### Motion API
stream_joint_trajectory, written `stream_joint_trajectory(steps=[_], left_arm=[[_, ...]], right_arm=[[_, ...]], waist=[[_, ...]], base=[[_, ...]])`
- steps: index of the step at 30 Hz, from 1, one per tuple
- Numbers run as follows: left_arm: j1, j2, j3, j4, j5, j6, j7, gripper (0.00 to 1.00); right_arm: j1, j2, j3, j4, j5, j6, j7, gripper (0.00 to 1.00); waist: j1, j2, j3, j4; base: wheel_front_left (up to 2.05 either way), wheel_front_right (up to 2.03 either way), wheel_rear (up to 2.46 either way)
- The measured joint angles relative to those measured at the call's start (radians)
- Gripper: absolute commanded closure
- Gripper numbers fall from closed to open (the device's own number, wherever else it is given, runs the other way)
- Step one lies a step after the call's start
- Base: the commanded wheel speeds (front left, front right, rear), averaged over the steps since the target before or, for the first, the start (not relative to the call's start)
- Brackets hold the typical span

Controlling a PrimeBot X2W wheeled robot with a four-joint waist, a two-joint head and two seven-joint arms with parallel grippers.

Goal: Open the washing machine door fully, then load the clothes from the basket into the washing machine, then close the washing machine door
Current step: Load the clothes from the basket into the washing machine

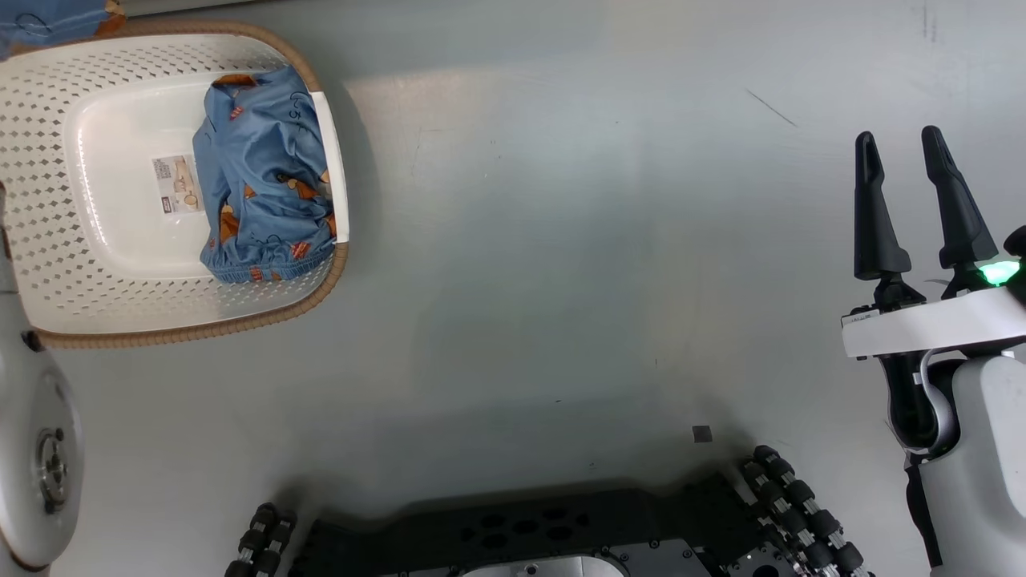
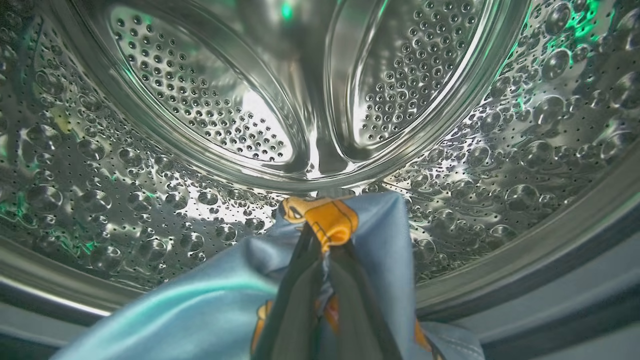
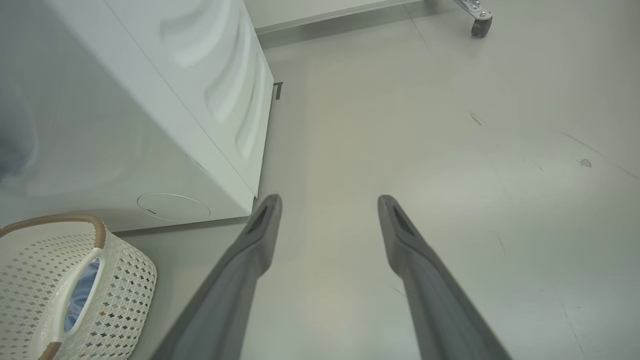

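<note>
**Cloth at the drum's mouth, with a tail hanging out**

The left pincer [image 2: 318, 235], shut on a fold of the light-blue garment [image 2: 200, 305], reaches into the steel drum [image 2: 320, 100] of the washing machine [image 3: 150, 100]. Much of the cloth hangs below the fingers and drapes back across the drum's front lip toward the opening, rather than lying inside. If the pincer let go here, the glossy fabric would likely slide out over the lip. It could also settle across the seal, where a closing door could pinch it, so the pincer probably needs to go deeper before parting. A fold snagging on a fingertip as the arm pulls away could likewise drag the piece back out.

More clothes [image 1: 264, 176] lie bunched at the right end of the basket [image 1: 48, 160], against its handle, on the floor [image 1: 561, 240] — a load not yet finished. The right pincer [image 1: 898, 138] stands spread wide and empty above the floor, well apart from the basket.
</note>
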Motion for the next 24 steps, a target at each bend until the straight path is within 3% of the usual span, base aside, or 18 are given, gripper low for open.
stream_joint_trajectory(steps=[5,13,19,20,21,22,24], left_arm=[[-0.048,0.005,-0.014,0.009,0.019,0.000,0.001,1.00],[-0.137,0.026,-0.081,-0.026,0.108,0.000,-0.167,1.00],[-0.137,0.023,-0.086,0.004,0.117,0.009,-0.211,1.00],[-0.137,0.019,-0.082,0.017,0.116,0.009,-0.211,0.78],[-0.137,0.015,-0.080,0.032,0.114,0.011,-0.208,0.32],[-0.137,0.012,-0.078,0.041,0.114,0.013,-0.208,0.00],[-0.136,0.000,-0.062,0.069,0.099,0.020,-0.213,0.00]], right_arm=[[-0.001,0.004,0.006,0.000,0.008,0.000,0.000,0.00],[-0.020,0.004,0.011,0.000,0.009,0.000,0.000,0.00],[-0.022,0.005,0.014,0.000,0.016,0.000,0.000,0.00],[-0.023,0.005,0.014,0.000,0.016,0.000,0.000,0.00],[-0.026,0.005,0.014,0.001,0.016,0.000,0.000,0.00],[-0.028,0.005,0.014,0.002,0.016,0.000,0.000,0.00],[-0.037,0.005,0.013,0.004,0.016,0.000,0.000,0.00]], waist=[[0.0000,-0.0001,0.023,-0.002],[-0.0001,0.0000,0.053,-0.001],[-0.0001,0.0000,0.057,-0.001],[-0.0001,0.0000,0.058,-0.001],[-0.0001,0.0000,0.058,-0.001],[-0.0001,0.0000,0.059,-0.001],[-0.0001,0.0000,0.057,0.000]], base=[[0.00,0.00,0.00],[0.00,0.00,0.00],[0.00,0.00,0.00],[0.00,0.00,0.00],[0.00,0.00,0.00],[0.00,0.00,0.00],[0.00,0.00,0.00]])
